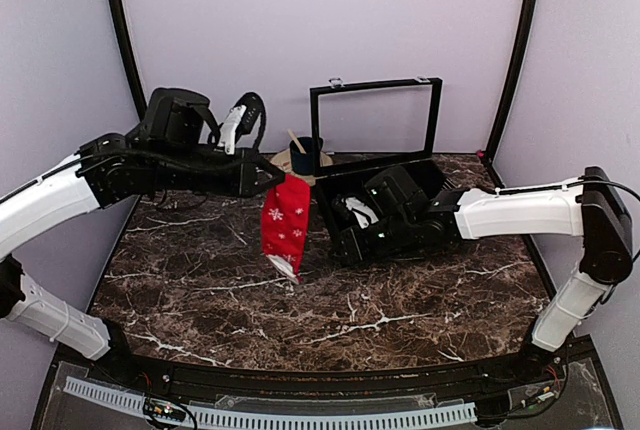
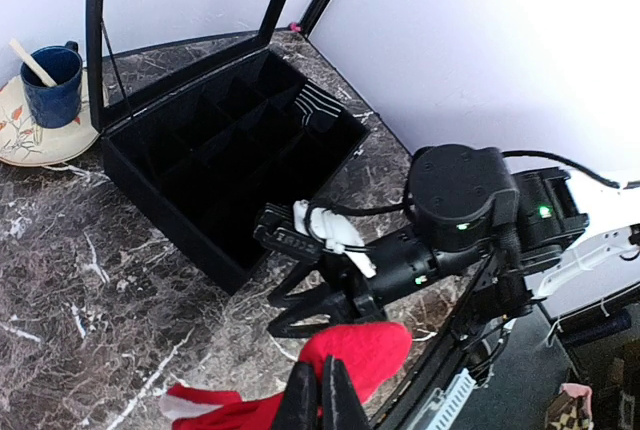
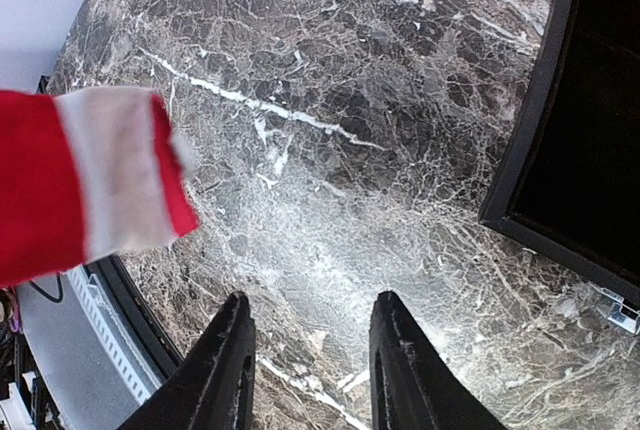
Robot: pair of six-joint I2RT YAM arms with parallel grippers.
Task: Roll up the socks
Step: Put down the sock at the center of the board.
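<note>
- Soft red sock [image 1: 285, 225], white-flecked with a white cuff, hangs limp above the veined marble table [image 1: 400, 310], pinched by the left jaws, which are pressed together.
- Right jaws spread, empty, beside the rigid black box [image 2: 165, 212].

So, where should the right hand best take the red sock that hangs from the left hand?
At its free white-banded lower end, coming from the right: the red sock hangs limp from the shut left hand, and the open right hand is beside it.
</note>
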